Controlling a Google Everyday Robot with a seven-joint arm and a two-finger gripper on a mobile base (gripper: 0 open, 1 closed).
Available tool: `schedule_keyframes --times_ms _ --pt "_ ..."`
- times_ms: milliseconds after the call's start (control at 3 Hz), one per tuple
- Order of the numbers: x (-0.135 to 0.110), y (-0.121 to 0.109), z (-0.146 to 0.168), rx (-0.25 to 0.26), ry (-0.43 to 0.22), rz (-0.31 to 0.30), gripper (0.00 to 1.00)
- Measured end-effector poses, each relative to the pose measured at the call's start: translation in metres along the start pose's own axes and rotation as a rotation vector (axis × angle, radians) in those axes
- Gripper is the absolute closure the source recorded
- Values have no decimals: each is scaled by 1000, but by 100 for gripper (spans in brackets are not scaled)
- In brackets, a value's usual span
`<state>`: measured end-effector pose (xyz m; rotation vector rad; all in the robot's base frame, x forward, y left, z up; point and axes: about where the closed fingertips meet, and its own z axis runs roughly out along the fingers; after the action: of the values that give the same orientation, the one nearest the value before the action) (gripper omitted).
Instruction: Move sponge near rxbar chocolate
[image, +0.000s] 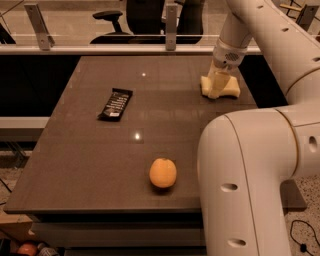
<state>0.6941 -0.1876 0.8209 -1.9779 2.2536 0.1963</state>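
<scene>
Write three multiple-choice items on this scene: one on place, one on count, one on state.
1. The sponge lies: A at the table's far right; B at its near left; C on the floor.
2. Loose things on the table: A two; B three; C five.
3. Sponge and bar are: A touching; B apart; C stacked.
A: it sits by the far right edge, gripper down at it. B: sponge, bar, orange. B: the bar lies left, bare table between.

the rxbar chocolate (115, 104) carries rows of white lettering, too small to read. the gripper (217, 86) sits at the sponge (231, 88), three o'clock from the rxbar chocolate.
</scene>
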Motion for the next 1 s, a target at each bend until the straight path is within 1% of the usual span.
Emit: schedule_keyframes --times_ms 333,667,1000 --pt "0 0 0 0 0 0 100" --pt "-7 -8 -2 35 5 -8 100" --pt "-15 -3 -14 51 25 -22 100"
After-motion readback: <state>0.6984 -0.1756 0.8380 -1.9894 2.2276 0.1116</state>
